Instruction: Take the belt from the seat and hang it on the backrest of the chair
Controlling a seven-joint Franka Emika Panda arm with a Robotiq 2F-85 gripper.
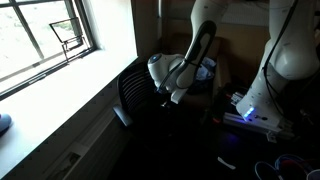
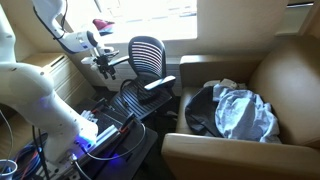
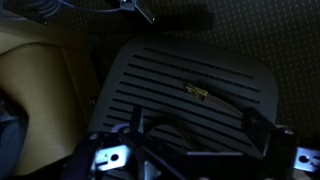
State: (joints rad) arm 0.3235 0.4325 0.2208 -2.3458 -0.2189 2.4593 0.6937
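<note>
Closest to the wrist camera, along the bottom edge of its view, the claw (image 3: pixel 190 140) is spread wide with nothing between its fingers. Just beyond it lies a dark slatted seat (image 3: pixel 150 70), seen from above. Near the middle of the seat rests the belt (image 3: pixel 200 93). Its small pale buckle catches the light, and a dark strap seems to trail from it toward the right, hard to follow against the slats. The belt sits ahead of the claw and apart from it, untouched.

Judging from this, the reaching step is in hand and the grasp is not yet made. The next move calls for lowering the claw over the strap beside the buckle, fingers straddling it, then pinching without catching a slat.

Farther off, in an exterior view, the chair (image 2: pixel 138 98) shows whole. Its mesh backrest (image 2: pixel 147 52) stands upright behind the seat, and no belt shows on it. Beyond the chair, a tan armchair (image 2: pixel 290 80) holds crumpled clothes (image 2: pixel 240 108).
</note>
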